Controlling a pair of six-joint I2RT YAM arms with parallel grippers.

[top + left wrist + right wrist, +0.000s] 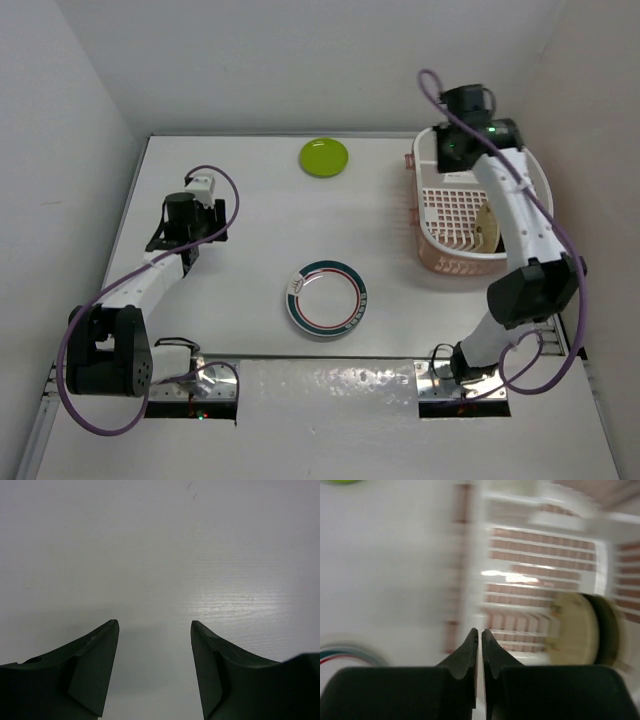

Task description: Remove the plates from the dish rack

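- Looks roughly half done: two of the plates out on the desk [255, 190], two more standing in the dish rack [455, 262].
- Out so far: lime-green plate [323, 157] lying flat near the far edge, about midway along; white plate with green-red rim [326, 298] lying flat around the middle of the desk, closer to the near edge.
- Rack sitting at the far right corner, well apart from both unloaded plates.
- Inside it: tan plate [572, 635] upright on edge toward the near right side, with a darker plate [606, 630] tucked right behind it. Too blurry to tell which one that is, or whether the two touch.
- Right gripper [480, 631] up over the rack's left side, jaws pinched together with barely a sliver between them and nothing in them. Not on either plate yet.
- Left gripper [155, 625] hovering low over bare desk on the left side, jaws parted with a clear gap, nothing but desk surface between them.
- Left to do, by my guess: getting hold of the tan plate, then the one behind it.
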